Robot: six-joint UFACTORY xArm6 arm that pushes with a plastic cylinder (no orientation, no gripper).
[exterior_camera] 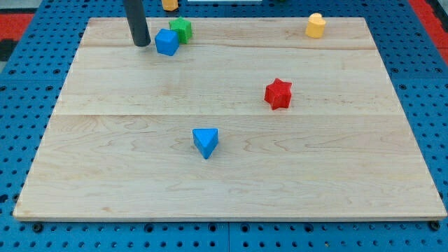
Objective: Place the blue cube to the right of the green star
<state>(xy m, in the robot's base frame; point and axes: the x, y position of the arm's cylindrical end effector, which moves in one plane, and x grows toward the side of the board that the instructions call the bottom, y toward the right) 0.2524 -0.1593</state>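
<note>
The blue cube (166,42) sits near the view's top left of the wooden board (231,182). The green star (181,29) touches it, just above and to its right. My tip (141,43) rests on the board just left of the blue cube, a small gap between them. The rod rises out of the view's top.
A red star (278,94) lies right of centre. A blue triangular block (205,142) lies below centre. A yellow block (316,25) stands at the top right. An orange block (169,4) sits beyond the board's top edge. Blue pegboard surrounds the board.
</note>
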